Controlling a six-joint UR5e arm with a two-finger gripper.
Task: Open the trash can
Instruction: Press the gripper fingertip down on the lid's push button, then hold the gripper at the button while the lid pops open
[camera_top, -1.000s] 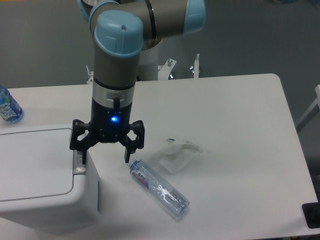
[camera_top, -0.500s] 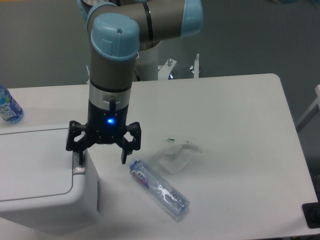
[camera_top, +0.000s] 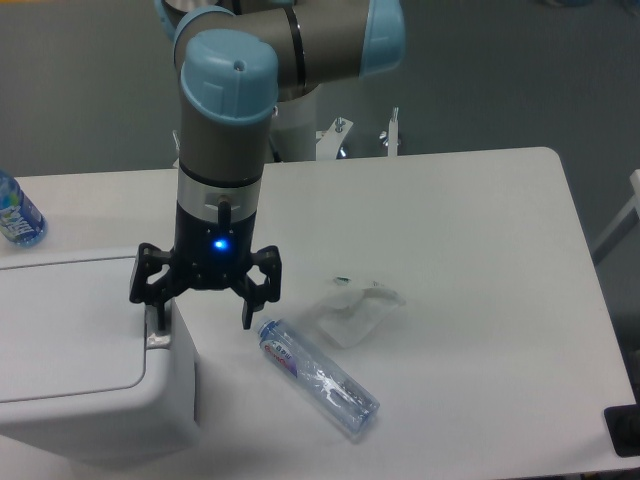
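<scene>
One gripper (camera_top: 201, 315) vert. over trash can (camera_top: 80, 350) btn.

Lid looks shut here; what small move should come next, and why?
Probably press straight down a little: the open claw has one finger right above the grey push-button at the edge of the trash can, whose lid lies flat and closed.

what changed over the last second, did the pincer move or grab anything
The open pincer slid a little left, bringing its left finger over the grey button at the edge of the trash can lid. It grabbed nothing. The lid is still shut; the lying bottle, the plastic wrapper and the far bottle stayed put.
</scene>
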